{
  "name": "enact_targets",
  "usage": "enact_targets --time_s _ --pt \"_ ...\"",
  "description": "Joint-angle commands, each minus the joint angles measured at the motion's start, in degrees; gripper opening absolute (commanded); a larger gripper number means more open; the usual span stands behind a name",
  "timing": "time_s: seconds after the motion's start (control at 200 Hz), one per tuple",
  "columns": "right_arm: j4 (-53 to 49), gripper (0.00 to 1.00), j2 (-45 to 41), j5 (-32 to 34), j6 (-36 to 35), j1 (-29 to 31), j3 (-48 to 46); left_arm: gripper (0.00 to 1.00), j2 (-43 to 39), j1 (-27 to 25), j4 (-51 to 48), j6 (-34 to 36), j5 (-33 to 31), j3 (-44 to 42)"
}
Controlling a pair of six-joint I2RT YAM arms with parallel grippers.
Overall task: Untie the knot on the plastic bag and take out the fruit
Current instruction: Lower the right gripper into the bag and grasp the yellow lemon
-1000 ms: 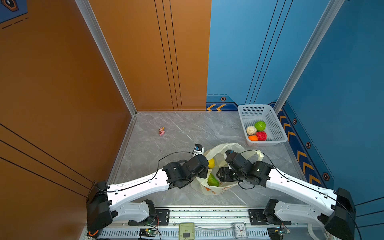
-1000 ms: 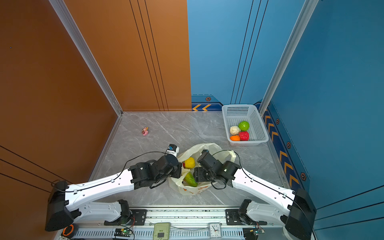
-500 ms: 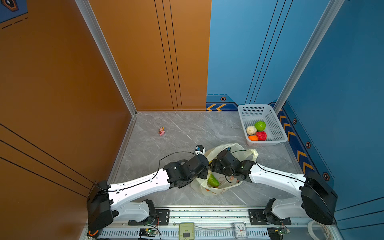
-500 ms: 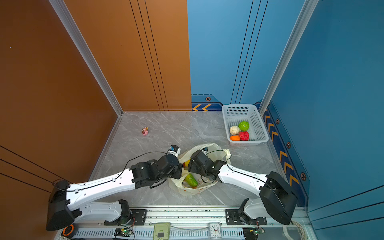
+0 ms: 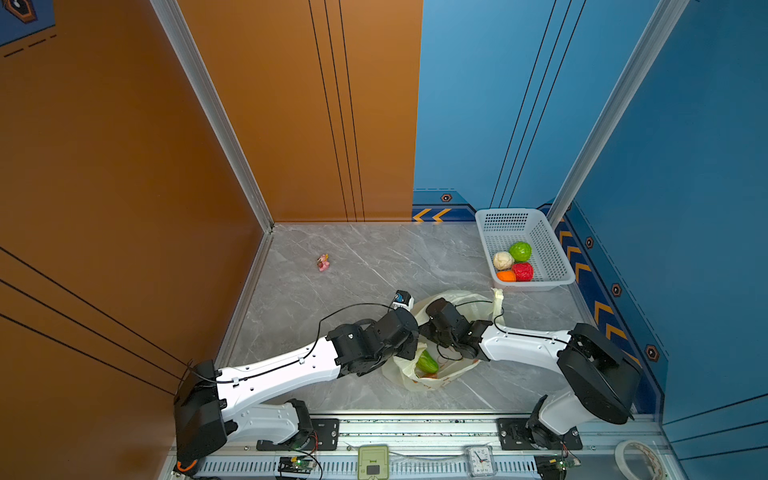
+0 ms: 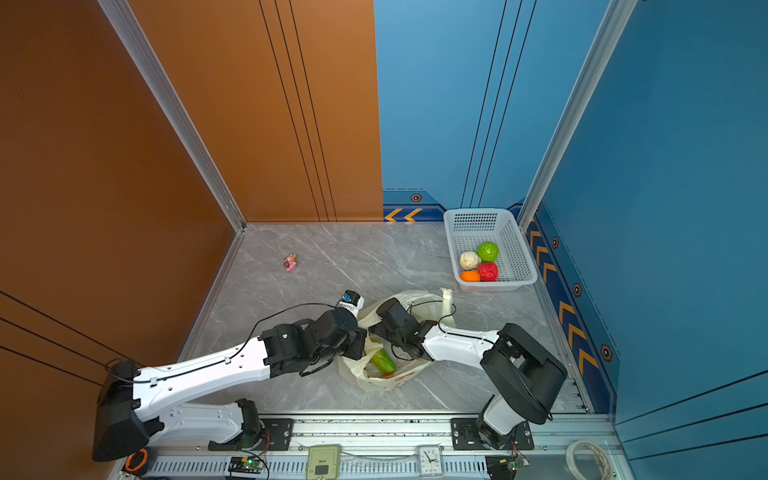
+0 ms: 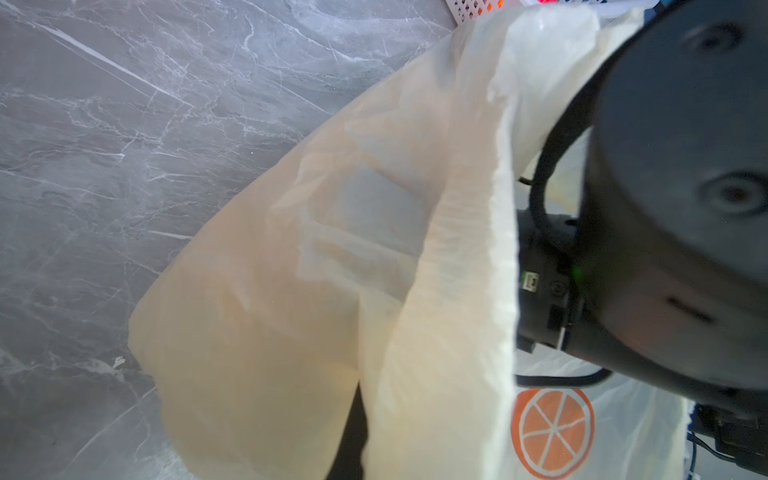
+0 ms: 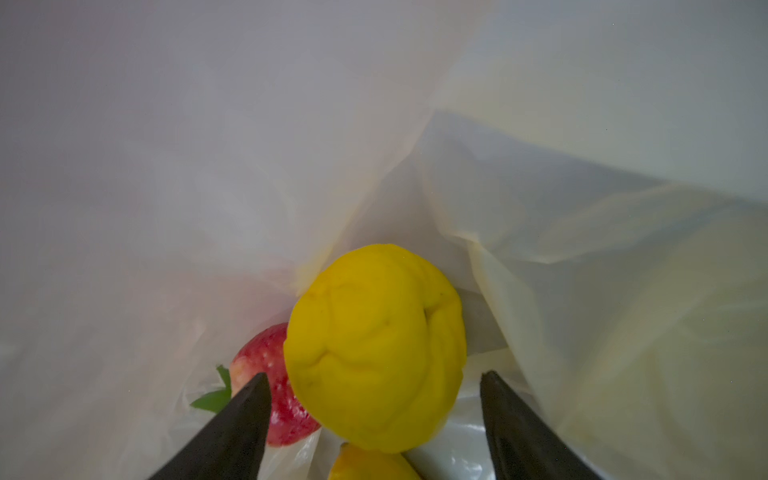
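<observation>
The plastic bag (image 5: pixel 432 376) lies open on the marble floor in both top views; no knot shows, and one handle strip (image 5: pixel 497 300) stands loose. My left gripper (image 5: pixel 409 347) is shut on the plastic bag's left rim, and plastic (image 7: pixel 436 291) covers its jaws in the left wrist view. Inside the bag, my right gripper (image 8: pixel 374 376) is open, its fingers on either side of a bumpy yellow fruit (image 8: pixel 374 332) without touching it. A red fruit (image 8: pixel 270 390) and another yellow piece (image 8: pixel 370 465) lie beside it. A green fruit (image 5: pixel 427 362) shows in the bag's mouth.
A white perforated basket (image 5: pixel 515 220) at the back right holds green (image 5: pixel 520 251), cream (image 5: pixel 503 260), red (image 5: pixel 523 272) and orange (image 5: pixel 506 275) fruit. A tiny pink figurine (image 5: pixel 323 262) lies at the back left. Walls close in on three sides.
My right arm has swung left and pushed its gripper deeper into the bag, covering the yellow fruit from above; its jaws have spread a little wider. The left arm has stayed put.
</observation>
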Motion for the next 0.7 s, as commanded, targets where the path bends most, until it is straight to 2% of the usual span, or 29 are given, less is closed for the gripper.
enact_targets --time_s 0.0,0.08,0.23,0.315,0.491,0.691 --pt "1.1 0.81 2.8 3.4 1.6 -0.4 2.2 0.0 0.4 0.6 0.8 1.2 1.5 -1.0" --pt "1.5 0.78 4.4 4.3 1.4 -0.6 2.7 0.0 0.2 0.7 1.0 1.0 1.8 -1.4" --pt "3.0 0.56 4.4 5.5 2.1 -1.1 2.3 0.0 -0.4 0.8 1.2 1.0 2.0 -2.0" --pt "2.1 0.51 3.0 6.1 2.0 -1.1 2.0 0.0 -0.8 0.8 1.1 1.0 1.8 -2.4" --pt "-2.1 0.49 -1.5 5.0 1.3 -1.5 1.1 0.0 -1.3 1.2 1.1 1.3 1.6 -2.5" --pt "-14.5 0.49 -10.5 2.7 -2.0 -1.5 0.9 0.0 -1.6 1.8 1.4 1.8 0.6 -1.9"
